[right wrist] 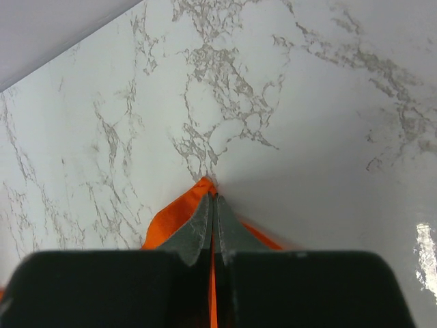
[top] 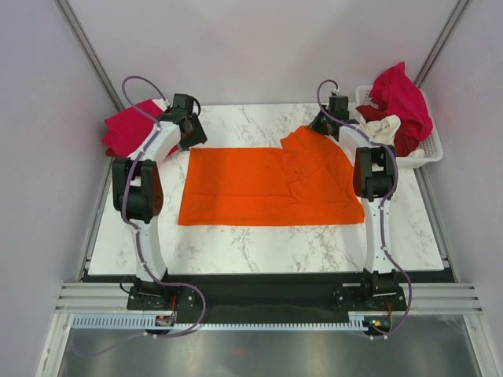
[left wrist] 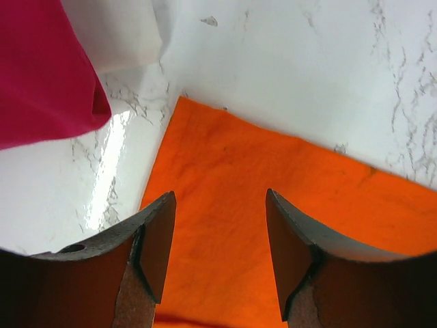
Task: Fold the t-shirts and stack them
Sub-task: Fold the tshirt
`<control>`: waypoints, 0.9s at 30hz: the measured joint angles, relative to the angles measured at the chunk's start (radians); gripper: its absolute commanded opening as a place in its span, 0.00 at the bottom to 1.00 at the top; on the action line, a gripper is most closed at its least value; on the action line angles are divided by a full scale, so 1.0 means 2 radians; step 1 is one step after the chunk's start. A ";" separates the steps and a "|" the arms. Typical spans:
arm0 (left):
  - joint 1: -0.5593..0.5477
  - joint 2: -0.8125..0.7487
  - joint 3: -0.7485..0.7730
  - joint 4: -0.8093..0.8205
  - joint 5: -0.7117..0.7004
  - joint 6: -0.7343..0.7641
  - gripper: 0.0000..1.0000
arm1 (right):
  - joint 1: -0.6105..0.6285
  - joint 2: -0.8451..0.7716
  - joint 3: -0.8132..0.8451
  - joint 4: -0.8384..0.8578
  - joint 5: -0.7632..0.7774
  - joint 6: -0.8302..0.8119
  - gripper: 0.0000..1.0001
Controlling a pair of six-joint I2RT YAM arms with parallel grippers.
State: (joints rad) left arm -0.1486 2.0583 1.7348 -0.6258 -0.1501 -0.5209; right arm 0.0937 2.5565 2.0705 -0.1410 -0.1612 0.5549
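A bright orange t-shirt (top: 267, 187) lies spread flat across the middle of the marble table. My right gripper (right wrist: 213, 197) is shut on its far right corner; a tip of the orange t-shirt (right wrist: 203, 184) pokes out past the pinched fingers. My left gripper (left wrist: 220, 198) hovers open over the far left corner of the orange t-shirt (left wrist: 287, 205), its fingers apart with only cloth below. A crimson-pink t-shirt (top: 128, 128) lies folded at the far left beside the left gripper (top: 187, 126).
A white slotted basket (top: 428, 149) at the far right holds a crimson-pink t-shirt (top: 405, 98), a cream one (top: 383, 127) and a dark red one. The crimson-pink cloth (left wrist: 41, 75) and a white fold (left wrist: 116, 31) lie close to the left gripper.
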 measured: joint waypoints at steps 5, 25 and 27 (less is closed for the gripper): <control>0.009 0.046 0.043 0.000 -0.011 0.016 0.63 | -0.002 -0.006 -0.012 0.009 -0.008 0.003 0.00; 0.013 0.143 0.103 -0.005 -0.029 0.039 0.64 | -0.014 -0.012 -0.039 0.037 -0.043 0.023 0.00; 0.014 0.145 0.109 -0.007 -0.029 0.040 0.56 | -0.016 -0.012 -0.041 0.040 -0.047 0.026 0.00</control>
State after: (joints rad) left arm -0.1196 2.3486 1.9522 -0.6392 -0.2089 -0.4404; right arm 0.0624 2.5324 1.9892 -0.0612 -0.2543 0.6064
